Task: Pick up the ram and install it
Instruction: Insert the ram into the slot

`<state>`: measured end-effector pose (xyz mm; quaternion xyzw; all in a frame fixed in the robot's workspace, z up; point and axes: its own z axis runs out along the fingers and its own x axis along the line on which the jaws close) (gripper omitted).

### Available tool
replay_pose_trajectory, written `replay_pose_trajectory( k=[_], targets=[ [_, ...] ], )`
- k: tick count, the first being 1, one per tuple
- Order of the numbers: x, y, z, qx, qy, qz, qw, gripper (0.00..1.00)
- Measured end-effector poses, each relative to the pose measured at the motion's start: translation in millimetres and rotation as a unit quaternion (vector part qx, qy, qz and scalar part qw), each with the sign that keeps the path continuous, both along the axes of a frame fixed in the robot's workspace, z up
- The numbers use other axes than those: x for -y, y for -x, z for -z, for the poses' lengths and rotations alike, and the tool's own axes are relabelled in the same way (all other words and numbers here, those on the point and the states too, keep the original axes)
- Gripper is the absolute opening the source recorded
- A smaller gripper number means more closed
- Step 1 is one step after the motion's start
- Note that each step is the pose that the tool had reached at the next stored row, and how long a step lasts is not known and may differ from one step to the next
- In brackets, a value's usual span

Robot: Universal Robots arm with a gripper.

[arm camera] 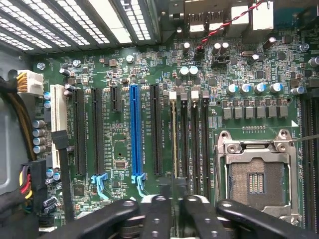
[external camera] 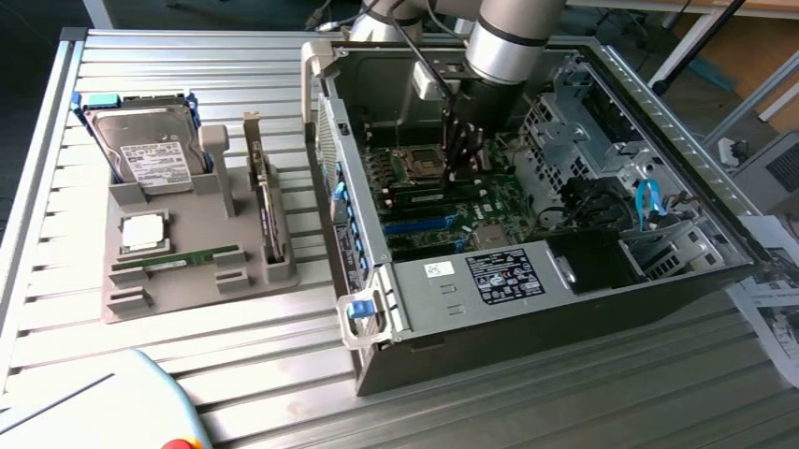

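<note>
Inside the open computer case (external camera: 525, 327) — the gripper (arm camera: 172, 199) hangs over the memory slots, fingers drawn tight together.
The ram (arm camera: 174, 139) stands edge-on in the memory slot beside the black expansion slots, just under the fingertips; whether they pinch it cannot be told. Another green stick (external camera: 175, 260) lies on the grey holder (external camera: 200, 285). The board print and the case sticker (external camera: 506, 274) are too small to read.

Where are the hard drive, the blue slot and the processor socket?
hard drive (external camera: 144, 136), exterior view, on its silver top.
blue slot (arm camera: 134, 129), wrist view, middle of its length.
processor socket (arm camera: 256, 177), wrist view, centre of its opening.
</note>
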<state>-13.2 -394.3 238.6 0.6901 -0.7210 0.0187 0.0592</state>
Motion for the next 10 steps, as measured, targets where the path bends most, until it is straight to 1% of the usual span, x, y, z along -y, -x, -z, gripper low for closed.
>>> replay_pose_trajectory(
  k=[3,5,10],
  targets=[
    [0.0,-8.2,0.8,-0.0004,0.0002,0.001,1.0000,0.11],
    [-0.1,-21.8,1.3,-0.0016,0.0002,0.001,1.0000,0.11],
    [0.0,-39.8,1.7,-0.0034,0.0006,0.001,1.0000,0.11]
  ],
)
